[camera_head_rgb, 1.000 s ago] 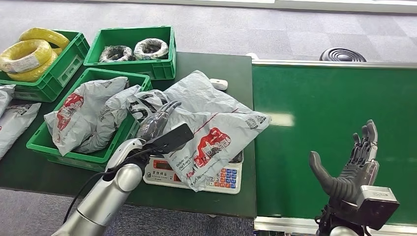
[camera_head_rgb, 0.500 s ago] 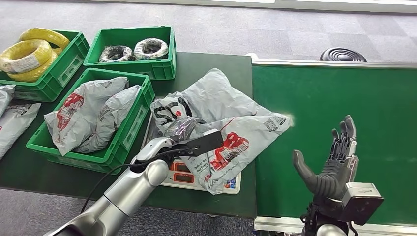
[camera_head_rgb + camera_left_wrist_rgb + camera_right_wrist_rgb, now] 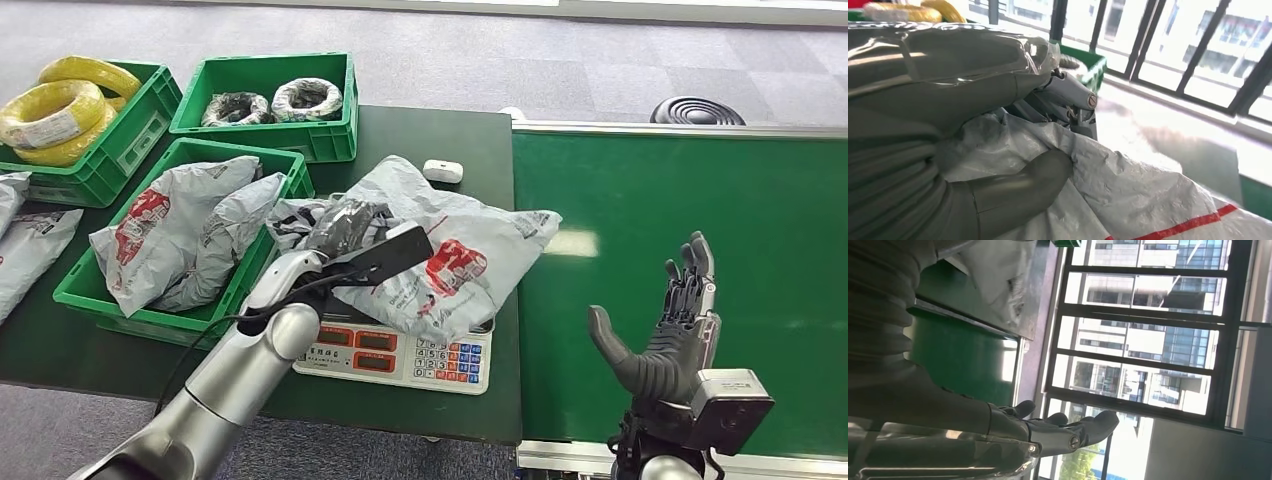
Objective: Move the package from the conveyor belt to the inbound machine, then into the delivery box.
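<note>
A flat, matte green conveyor belt point(image 3: 680, 190) with a metal rim sits beside the dark table point(image 3: 420, 130). On the table, ribbed green plastic crates point(image 3: 262, 262) hold crinkled grey mailers and coiled wire. The package point(image 3: 455, 265), a wrinkled glossy grey poly bag with red print, lies draped over the scale point(image 3: 400, 355) with its keypad. The left hand point(image 3: 345, 228) grips the bag's bunched edge, thumb pressed into the plastic. The right hand point(image 3: 670, 330) is raised over the belt, fingers spread, holding nothing
</note>
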Robot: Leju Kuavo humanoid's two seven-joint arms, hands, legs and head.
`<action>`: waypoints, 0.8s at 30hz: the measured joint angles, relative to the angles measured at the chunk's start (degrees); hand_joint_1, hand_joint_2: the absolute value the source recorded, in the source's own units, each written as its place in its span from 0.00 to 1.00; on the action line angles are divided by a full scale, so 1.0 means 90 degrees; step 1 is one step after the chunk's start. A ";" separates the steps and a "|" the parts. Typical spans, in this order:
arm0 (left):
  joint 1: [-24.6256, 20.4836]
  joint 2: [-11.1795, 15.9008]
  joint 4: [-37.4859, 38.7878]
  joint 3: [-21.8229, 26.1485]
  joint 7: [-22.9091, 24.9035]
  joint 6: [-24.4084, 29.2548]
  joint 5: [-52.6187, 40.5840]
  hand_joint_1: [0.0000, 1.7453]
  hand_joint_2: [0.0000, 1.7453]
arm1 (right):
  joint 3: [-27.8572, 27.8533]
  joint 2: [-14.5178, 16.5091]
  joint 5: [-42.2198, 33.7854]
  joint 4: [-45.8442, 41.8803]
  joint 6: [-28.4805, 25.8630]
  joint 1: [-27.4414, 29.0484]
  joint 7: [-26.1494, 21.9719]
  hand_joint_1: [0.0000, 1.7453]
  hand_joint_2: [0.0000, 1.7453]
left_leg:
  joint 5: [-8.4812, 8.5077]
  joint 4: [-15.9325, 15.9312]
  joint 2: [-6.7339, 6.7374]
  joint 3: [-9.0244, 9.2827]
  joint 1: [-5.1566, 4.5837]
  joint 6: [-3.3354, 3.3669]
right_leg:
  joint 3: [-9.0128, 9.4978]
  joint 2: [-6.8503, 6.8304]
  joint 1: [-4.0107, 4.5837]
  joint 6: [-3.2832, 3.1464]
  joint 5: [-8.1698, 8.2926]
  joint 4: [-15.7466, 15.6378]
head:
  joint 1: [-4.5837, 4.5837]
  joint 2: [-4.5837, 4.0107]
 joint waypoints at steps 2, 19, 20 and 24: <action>-0.0029 0.0070 -0.0409 0.0180 0.0047 -0.0042 -0.0015 1.00 1.00 | -0.0005 0.0001 0.0014 -0.0030 0.0005 0.0024 0.0000 0.00 1.00 | 0.0000 0.0000 0.0000 -0.0001 0.0000 0.0000 | -0.0001 0.0000 0.0000 0.0000 0.0000 0.0000 | 0.0001 0.0000; -0.0569 0.2112 -0.2846 0.3053 -0.0472 0.1560 0.0535 1.00 1.00 | -0.0651 -0.0151 -0.0475 -0.0654 -0.0523 0.1130 -0.0346 0.00 1.00 | 0.0000 -0.0018 0.0030 0.0018 0.0001 -0.0003 | 0.0000 0.0021 0.0001 -0.0008 -0.0006 0.0003 | 0.0001 0.0000; -0.0425 0.2310 -0.2631 0.3230 -0.0534 0.1432 0.0586 1.00 1.00 | -0.0651 -0.0182 -0.0513 -0.0661 -0.0534 0.1134 -0.0338 0.00 1.00 | 0.0000 -0.0019 0.0036 0.0024 0.0001 -0.0003 | 0.0002 0.0026 0.0001 -0.0009 -0.0006 0.0003 | 0.0001 0.0000; 0.0234 0.2912 -0.1705 0.3634 -0.0832 0.1049 0.0482 1.00 1.00 | -0.0647 -0.0305 -0.0613 -0.0663 -0.0541 0.1111 -0.0294 0.00 1.00 | 0.0002 -0.0018 0.0040 0.0025 0.0001 -0.0005 | 0.0002 0.0035 0.0001 -0.0009 -0.0006 0.0006 | 0.0004 0.0000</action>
